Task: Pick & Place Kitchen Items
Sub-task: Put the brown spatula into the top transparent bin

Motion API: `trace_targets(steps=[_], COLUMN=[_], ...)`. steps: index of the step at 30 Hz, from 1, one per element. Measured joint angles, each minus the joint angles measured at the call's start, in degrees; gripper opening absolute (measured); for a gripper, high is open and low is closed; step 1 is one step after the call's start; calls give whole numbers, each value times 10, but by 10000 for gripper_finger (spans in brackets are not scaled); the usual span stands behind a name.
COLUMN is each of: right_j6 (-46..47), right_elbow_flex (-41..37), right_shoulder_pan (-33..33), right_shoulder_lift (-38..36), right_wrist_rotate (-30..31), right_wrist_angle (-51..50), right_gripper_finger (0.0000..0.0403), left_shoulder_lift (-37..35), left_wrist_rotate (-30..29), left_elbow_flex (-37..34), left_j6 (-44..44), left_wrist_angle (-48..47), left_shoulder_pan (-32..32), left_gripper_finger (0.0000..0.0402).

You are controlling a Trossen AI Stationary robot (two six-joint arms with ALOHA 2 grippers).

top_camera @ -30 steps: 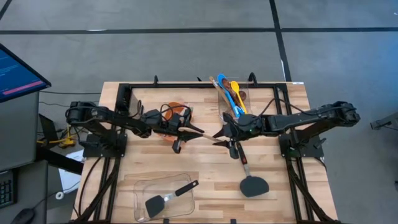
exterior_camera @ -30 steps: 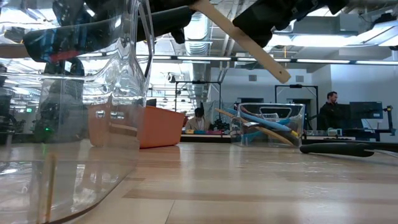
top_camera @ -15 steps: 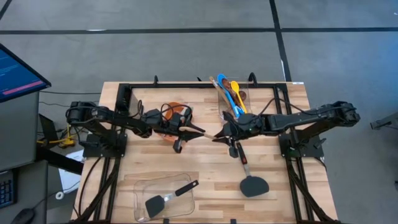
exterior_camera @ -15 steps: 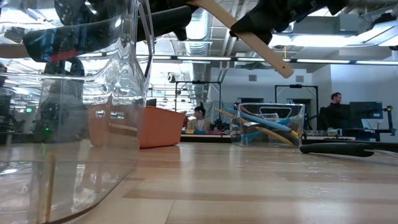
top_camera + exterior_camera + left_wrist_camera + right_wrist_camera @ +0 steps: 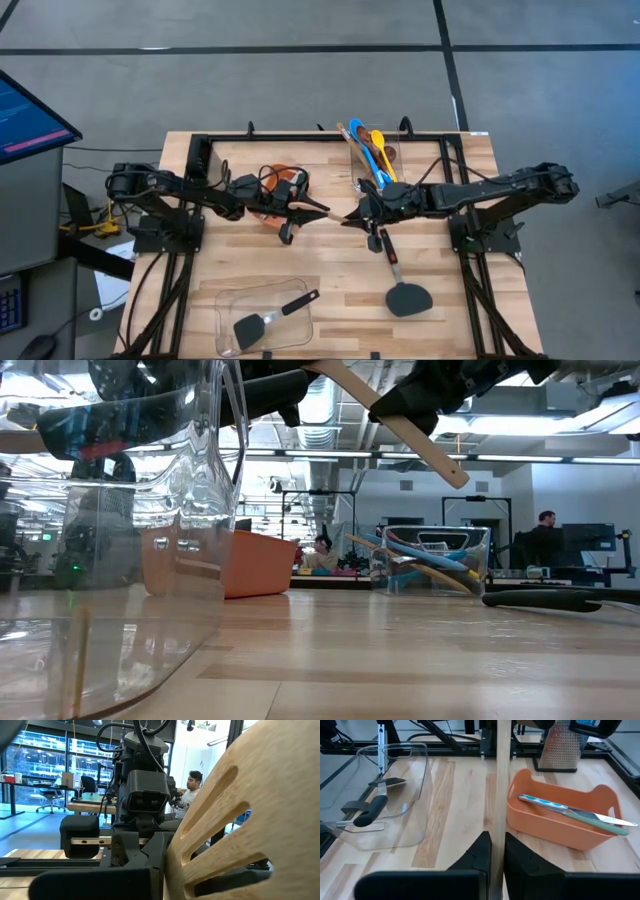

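A slotted wooden turner [image 5: 320, 212] hangs in the air over the middle of the table, between my two grippers. My left gripper [image 5: 292, 212] is shut on its head end, and the slotted head [image 5: 235, 820] fills the left wrist view. My right gripper [image 5: 352, 217] is shut on its handle [image 5: 499, 795]. In the low view the handle [image 5: 400, 425] slants down toward the table's right, high above the wood. My left gripper holds the turner at its head end [image 5: 300, 209], coming level from the table's left. The head itself hides the place of contact in the wrist view. The turner is lifted clear of the table. My right gripper pinches the wooden handle [image 5: 497, 837] between its two fingers, coming level from the table's right. The handle runs along the fingers. Its free end [image 5: 458, 478] sticks out past the gripper in the low view.
An orange bin [image 5: 560, 820] below the turner holds a slim metal tool [image 5: 570, 812]. A clear container [image 5: 265, 318] at the near edge holds a black spatula [image 5: 255, 322]. Another black spatula [image 5: 405, 297] lies near right. A far clear container [image 5: 372, 150] holds blue and yellow spoons.
My right gripper has shut its open fingers on the turner's handle. The turner has stayed in the air, held by my left gripper.
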Motion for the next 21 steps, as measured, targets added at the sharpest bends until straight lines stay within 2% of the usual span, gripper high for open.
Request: trace_targets(steps=[6,12,16,21], right_j6=[0,2,2,2], right_elbow_flex=[0,0,0,0], right_shoulder_pan=[0,5,8,16], right_shoulder_lift=[0,0,-6,-32], right_wrist_rotate=[-1,18,23,60], right_wrist_angle=[1,9,15,18], right_gripper_finger=[19,19,19,19], left_shoulder_lift=[-1,-17,-44,-102], left_wrist_rotate=[1,6,5,4], left_elbow_flex=[0,0,-6,-51], left_j6=[-1,-1,-1,-1], left_wrist_angle=[-1,-4,-10,-29], left_shoulder_pan=[2,2,3,24], left_gripper_finger=[33,70,85,88])
